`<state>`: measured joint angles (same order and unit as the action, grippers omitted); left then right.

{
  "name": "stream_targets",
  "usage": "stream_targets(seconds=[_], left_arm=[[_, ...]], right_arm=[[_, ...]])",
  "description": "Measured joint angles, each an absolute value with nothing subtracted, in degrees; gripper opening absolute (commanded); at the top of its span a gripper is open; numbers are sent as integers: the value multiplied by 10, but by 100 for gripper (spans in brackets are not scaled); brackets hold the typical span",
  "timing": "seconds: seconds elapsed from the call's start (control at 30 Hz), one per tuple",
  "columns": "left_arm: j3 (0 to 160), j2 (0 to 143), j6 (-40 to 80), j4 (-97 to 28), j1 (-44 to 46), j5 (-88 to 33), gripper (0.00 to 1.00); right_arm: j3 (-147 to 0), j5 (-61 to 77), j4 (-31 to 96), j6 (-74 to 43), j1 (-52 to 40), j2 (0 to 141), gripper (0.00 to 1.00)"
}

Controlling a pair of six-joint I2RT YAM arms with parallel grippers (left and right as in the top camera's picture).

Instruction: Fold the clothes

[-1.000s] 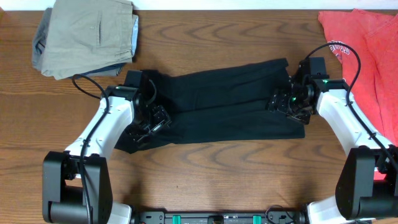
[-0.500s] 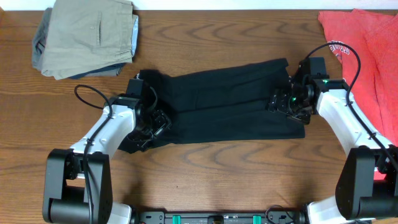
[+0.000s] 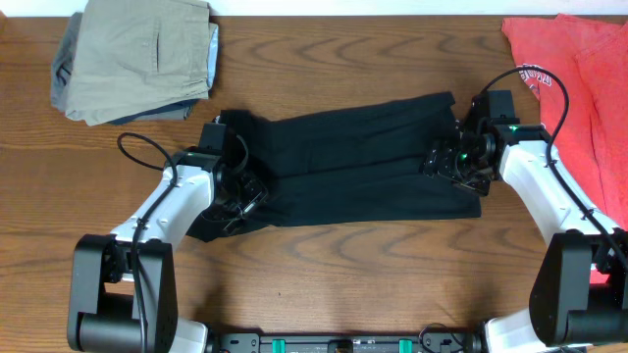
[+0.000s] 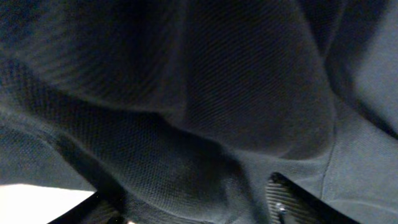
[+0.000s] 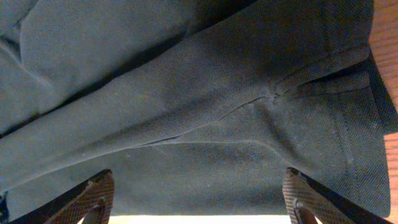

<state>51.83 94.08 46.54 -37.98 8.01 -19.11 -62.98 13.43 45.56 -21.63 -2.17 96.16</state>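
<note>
The black shirt lies as a long folded band across the middle of the table. The left gripper presses into its lower-left end, fingers spread with fabric bunched between them. The right gripper sits on the shirt's right end, fingers wide over the cloth. Trousers lie upper left and a red shirt upper right.

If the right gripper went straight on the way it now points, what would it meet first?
The black shirt: its fabric fills the view directly ahead of the open right gripper. How near it lies is unclear.
</note>
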Motion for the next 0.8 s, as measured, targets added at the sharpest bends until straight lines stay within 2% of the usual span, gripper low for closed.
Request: stream_targets(seconds=[0.1,0.17,0.33,0.47,0.73,0.8], left_arm=[[518,941,465,-371,80,-191,66],[518,941,465,-370,80,-191,61],[518,941,465,-364,80,-191,40],[518,941,464,-353,80,-191,29],[518,941,465,-307,80,-191,27],[518,941,465,-291,80,-191,21]], right_arm=[[-630,134,456,-216,-22,962,84],[-630,134,456,-216,-22,962,84],[-630,134,456,-216,-22,962,84],[-630,134,456,-216,-22,962,84],[-630,134,456,-216,-22,962,84],[-630,134,456,-216,-22,962,83]])
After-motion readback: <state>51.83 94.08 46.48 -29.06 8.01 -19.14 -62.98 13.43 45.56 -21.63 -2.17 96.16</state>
